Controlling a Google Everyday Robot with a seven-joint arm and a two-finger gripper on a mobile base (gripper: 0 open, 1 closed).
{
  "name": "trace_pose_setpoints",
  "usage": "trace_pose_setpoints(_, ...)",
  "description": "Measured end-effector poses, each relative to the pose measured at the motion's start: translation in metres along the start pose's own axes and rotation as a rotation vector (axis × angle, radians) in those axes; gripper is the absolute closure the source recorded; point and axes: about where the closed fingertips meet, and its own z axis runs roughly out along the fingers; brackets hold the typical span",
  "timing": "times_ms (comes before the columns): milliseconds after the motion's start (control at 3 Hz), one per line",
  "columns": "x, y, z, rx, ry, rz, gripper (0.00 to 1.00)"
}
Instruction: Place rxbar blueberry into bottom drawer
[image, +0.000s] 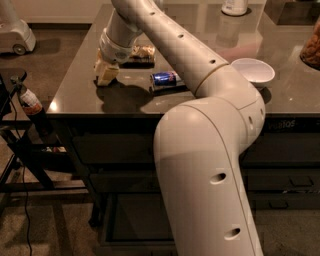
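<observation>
gripper (106, 75) low over tabletop (75, 95) near the front-left corner; drink can (165, 78) to its right, snack packet (142, 50) behind. Grip state: can't tell. rxbar blueberry: can't make it out at the gripper. bottom drawer (132, 220) stands open, dark inside.

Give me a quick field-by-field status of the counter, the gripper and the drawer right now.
gripper: low over the left part of the counter, left of the can
blue snack bar: not clearly visible; possibly hidden at the gripper
can: on its side on the counter, apart from the gripper
snack packet: behind the can, next to the arm
white bowl: right part of the counter
bottom drawer: pulled out, dark interior showing
task state: bar not yet seen in the drawer
</observation>
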Motion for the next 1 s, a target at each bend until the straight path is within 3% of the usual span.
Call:
trace_pose_setpoints(333,0.0000,0.0000,0.0000,0.000,0.000,0.000,0.88)
trace_pose_setpoints(667,0.0000,0.0000,0.0001,0.000,0.000,0.000,1.00)
trace_pose_setpoints(1000,0.0000,-0.0001,0.0001,0.000,0.000,0.000,1.00)
